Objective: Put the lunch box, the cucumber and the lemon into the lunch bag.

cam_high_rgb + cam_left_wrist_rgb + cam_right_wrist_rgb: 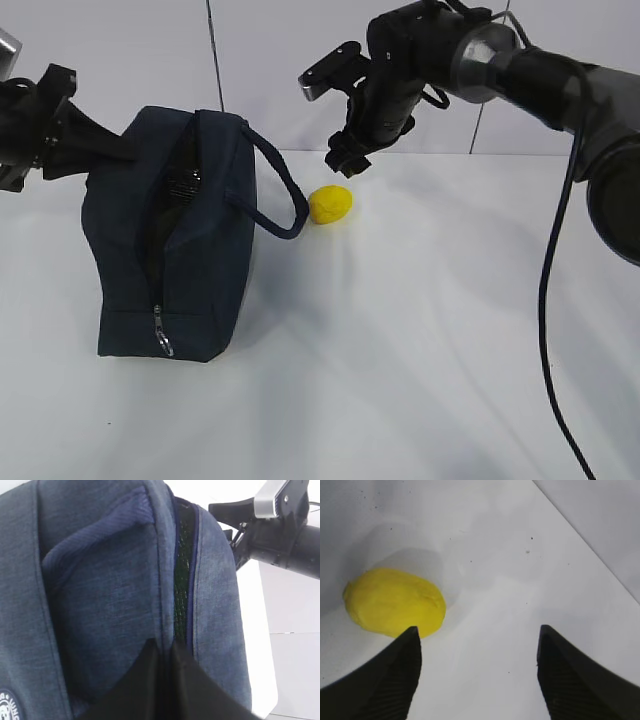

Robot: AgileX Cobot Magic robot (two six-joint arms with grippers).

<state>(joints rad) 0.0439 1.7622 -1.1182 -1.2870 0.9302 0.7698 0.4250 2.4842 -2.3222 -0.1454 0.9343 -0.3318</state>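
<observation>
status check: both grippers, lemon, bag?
Right gripper open, above the small yellow lemon, empty. Left gripper shut on the navy fabric lunch bag, zipper open. Nothing between lemon and bag.

We read this as lab or robot test bench, not home. Plain white table (420, 380), bare white panelled wall (130, 50) with dark vertical seams behind far edge. Two black robot arms, left arm (40, 130) and right arm (520, 70), with loose cable (548, 300) over right side. No furnishings visible.
</observation>
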